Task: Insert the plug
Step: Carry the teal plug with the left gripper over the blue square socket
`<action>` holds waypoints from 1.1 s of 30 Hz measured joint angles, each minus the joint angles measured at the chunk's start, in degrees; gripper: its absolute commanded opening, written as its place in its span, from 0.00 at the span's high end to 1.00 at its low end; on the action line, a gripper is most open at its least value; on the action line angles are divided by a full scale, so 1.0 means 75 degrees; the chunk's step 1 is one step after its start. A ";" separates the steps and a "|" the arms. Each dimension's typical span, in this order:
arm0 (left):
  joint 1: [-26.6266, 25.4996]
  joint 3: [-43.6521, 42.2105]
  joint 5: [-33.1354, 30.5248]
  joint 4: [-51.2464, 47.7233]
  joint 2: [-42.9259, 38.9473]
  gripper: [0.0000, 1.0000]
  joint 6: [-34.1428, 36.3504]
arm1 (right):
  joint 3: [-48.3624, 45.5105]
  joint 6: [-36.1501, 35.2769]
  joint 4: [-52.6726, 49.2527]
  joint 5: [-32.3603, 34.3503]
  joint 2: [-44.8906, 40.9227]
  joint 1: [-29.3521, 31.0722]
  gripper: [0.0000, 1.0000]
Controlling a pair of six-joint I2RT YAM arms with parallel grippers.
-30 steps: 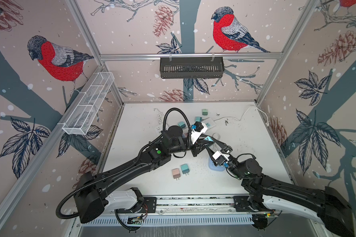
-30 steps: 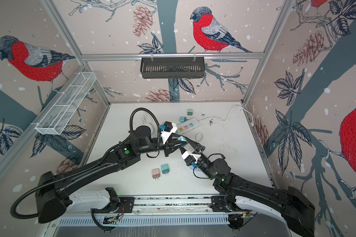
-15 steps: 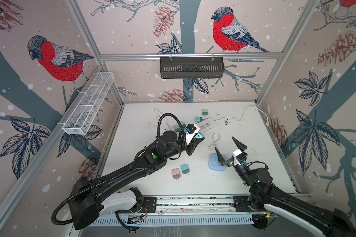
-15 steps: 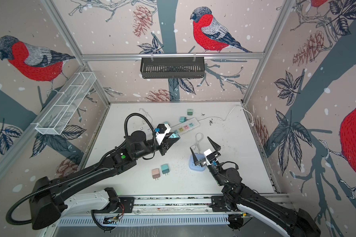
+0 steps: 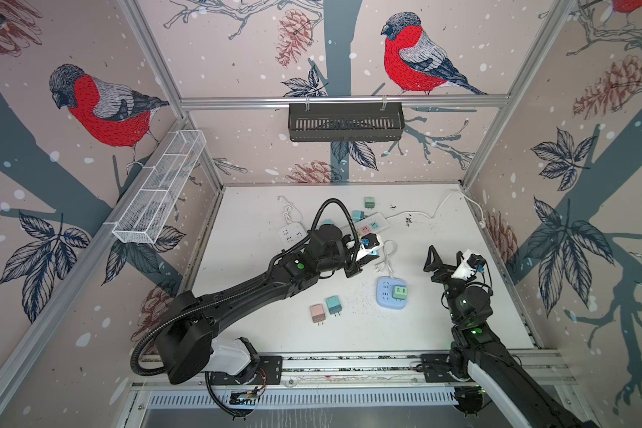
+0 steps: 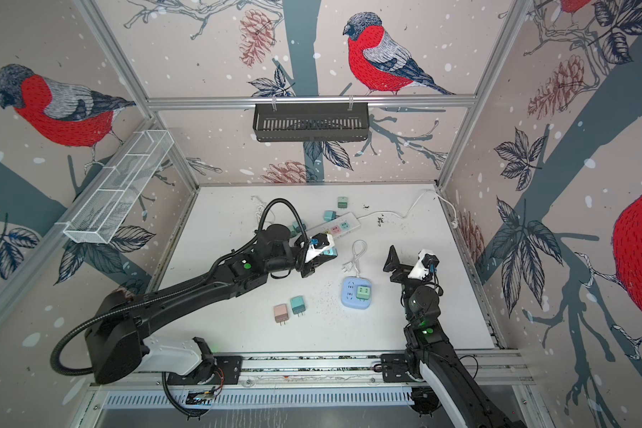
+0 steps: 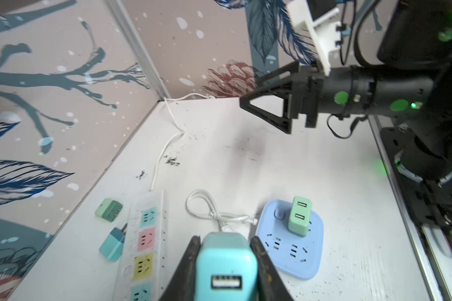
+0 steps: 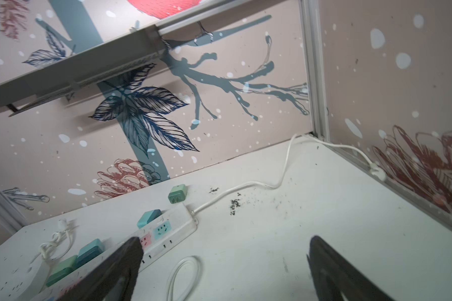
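My left gripper is shut on a light blue USB plug, held above the table between the long power strip and the blue power socket. A green plug stands upright in the blue power socket. My right gripper is open and empty, raised to the right of the socket and clear of it.
A pink plug and a teal plug lie on the table near the front. A white square socket block and further plugs sit near the strip. White cables trail across the back.
The right gripper has opened, let go of the light blue plug, and drawn back to the right. The left gripper has come down a little, still holding its plug.
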 measured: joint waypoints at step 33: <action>-0.0726 0.2084 0.0256 -0.3340 0.2722 1.00 0.1824 | 0.1279 0.0644 0.0038 -0.0787 0.3165 0.0277 0.00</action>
